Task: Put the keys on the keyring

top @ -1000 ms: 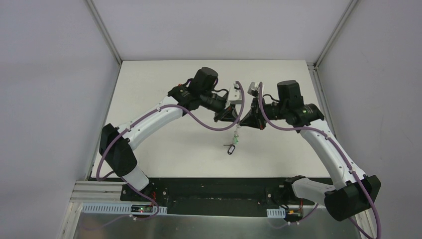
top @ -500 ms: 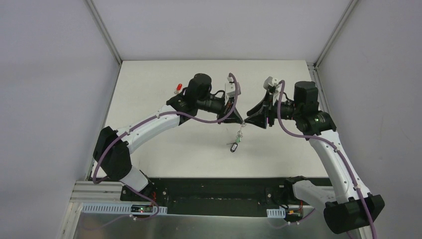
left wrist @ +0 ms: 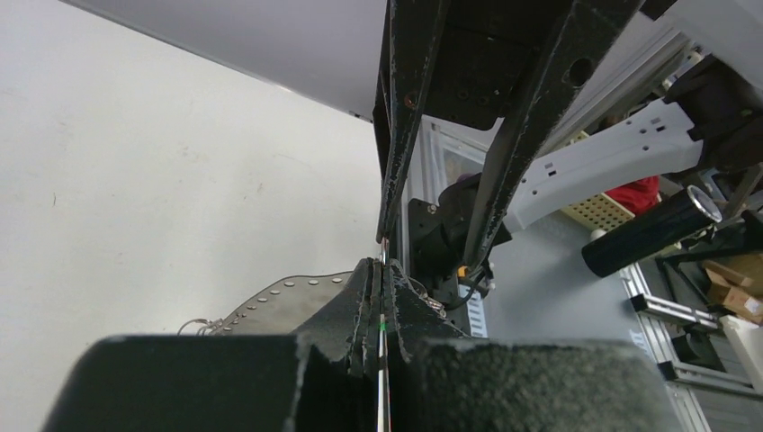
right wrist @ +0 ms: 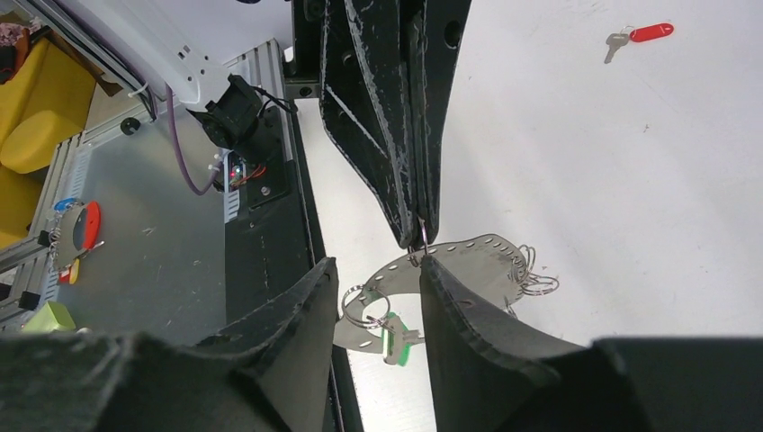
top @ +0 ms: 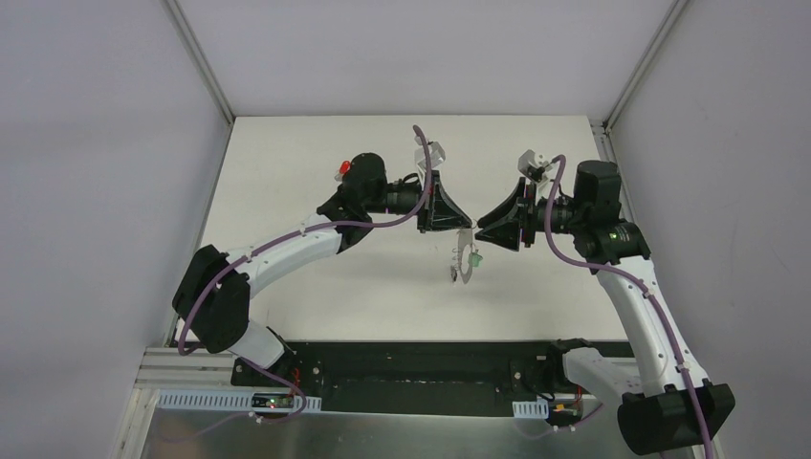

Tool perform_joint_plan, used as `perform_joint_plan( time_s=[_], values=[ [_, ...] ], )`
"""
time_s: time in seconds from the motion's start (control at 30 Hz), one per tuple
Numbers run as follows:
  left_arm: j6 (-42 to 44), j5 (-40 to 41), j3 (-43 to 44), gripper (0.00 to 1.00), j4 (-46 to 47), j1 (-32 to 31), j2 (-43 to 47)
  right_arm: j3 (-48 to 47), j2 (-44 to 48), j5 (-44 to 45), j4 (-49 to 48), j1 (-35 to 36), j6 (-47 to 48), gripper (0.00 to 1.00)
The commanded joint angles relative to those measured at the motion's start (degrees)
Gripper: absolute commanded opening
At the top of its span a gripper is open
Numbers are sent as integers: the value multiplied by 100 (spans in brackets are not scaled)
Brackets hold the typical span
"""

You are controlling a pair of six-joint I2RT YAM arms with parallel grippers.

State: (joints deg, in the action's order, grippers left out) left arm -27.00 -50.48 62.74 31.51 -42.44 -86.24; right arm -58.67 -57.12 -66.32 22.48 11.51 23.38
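The keyring [right wrist: 477, 256], a curved flat grey strip with holes and small split rings, hangs in the air between both grippers; it also shows in the top view [top: 466, 260]. My left gripper [top: 466, 226] is shut on a small ring at its top edge, as the left wrist view [left wrist: 382, 270] shows. My right gripper [right wrist: 376, 268] is open, one fingertip [right wrist: 425, 263] touching the strip just below the left gripper's tips [right wrist: 418, 225]. The green key [right wrist: 396, 344] hangs from a split ring on the strip. The red key [right wrist: 641, 34] lies on the table, far left [top: 342, 169]. The black key is not clearly visible.
The white table [top: 316, 287] lies below the hanging keyring. The black base rail [top: 421, 368] runs along the near edge. Grey walls enclose the left, back and right sides.
Both wrists have turned so that the grippers point straight at each other. The keyring has risen and swung a little right. The left arm has drawn back, uncovering the red key.
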Motion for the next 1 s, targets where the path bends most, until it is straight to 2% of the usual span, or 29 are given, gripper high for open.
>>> perform_joint_plan(
  time_s=[0.0, 0.77, 0.97],
  values=[
    [-578, -30, -44, 0, 1099, 25, 250, 32, 111, -378, -326, -60, -95, 40],
    [-921, -173, -292, 0, 1741, 25, 217, 160, -9, -225, -975, -104, -671, 29],
    [-878, -150, -289, 0, 1686, 25, 186, 266, -107, -375, -1463, -103, -1140, 15]
  ],
)
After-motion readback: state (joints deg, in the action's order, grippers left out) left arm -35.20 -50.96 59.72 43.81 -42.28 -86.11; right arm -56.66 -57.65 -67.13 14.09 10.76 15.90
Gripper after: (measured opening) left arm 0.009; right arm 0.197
